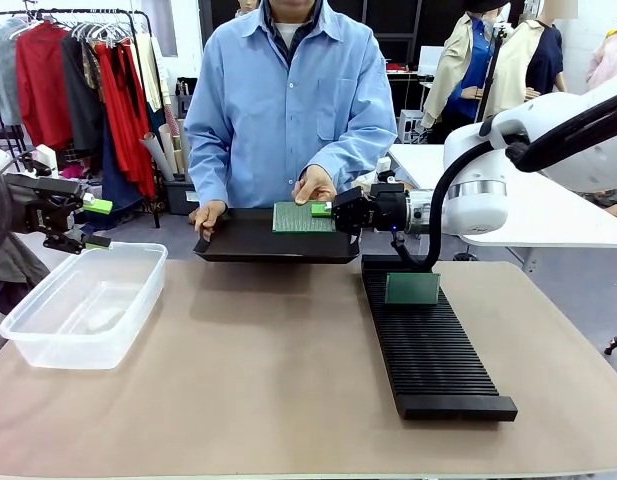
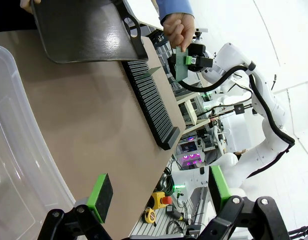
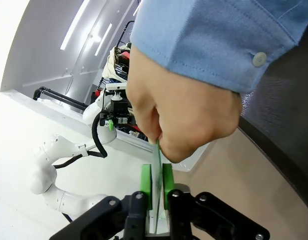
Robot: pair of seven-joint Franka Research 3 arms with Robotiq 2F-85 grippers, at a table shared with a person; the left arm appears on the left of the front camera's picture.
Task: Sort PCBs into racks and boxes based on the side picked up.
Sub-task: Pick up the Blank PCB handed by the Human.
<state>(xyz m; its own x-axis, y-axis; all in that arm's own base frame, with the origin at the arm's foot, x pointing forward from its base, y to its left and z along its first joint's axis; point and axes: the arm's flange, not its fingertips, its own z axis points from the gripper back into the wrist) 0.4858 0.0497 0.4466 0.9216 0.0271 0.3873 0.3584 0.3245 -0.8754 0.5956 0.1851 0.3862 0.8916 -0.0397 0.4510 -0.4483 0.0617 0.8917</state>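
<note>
Pads of the right gripper (image 3: 157, 176) are closing around a thin flat green circuit board (image 1: 300, 218) that a person's hand (image 1: 314, 185) holds over a shallow black tray (image 1: 250, 240). Another green board (image 1: 412, 288) stands in the long black slotted rack (image 1: 443, 365). The left gripper (image 1: 98, 222) hangs with its jaws wide apart near the clear plastic tub (image 1: 48, 345).

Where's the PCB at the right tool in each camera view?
Front view: centre, PCB over the black tray, at the right tool.
Left wrist view: upper middle, under the person's hand.
Right wrist view: bottom centre, edge-on between the green pads.
Shared landmark: the person's hand holding it.
</note>
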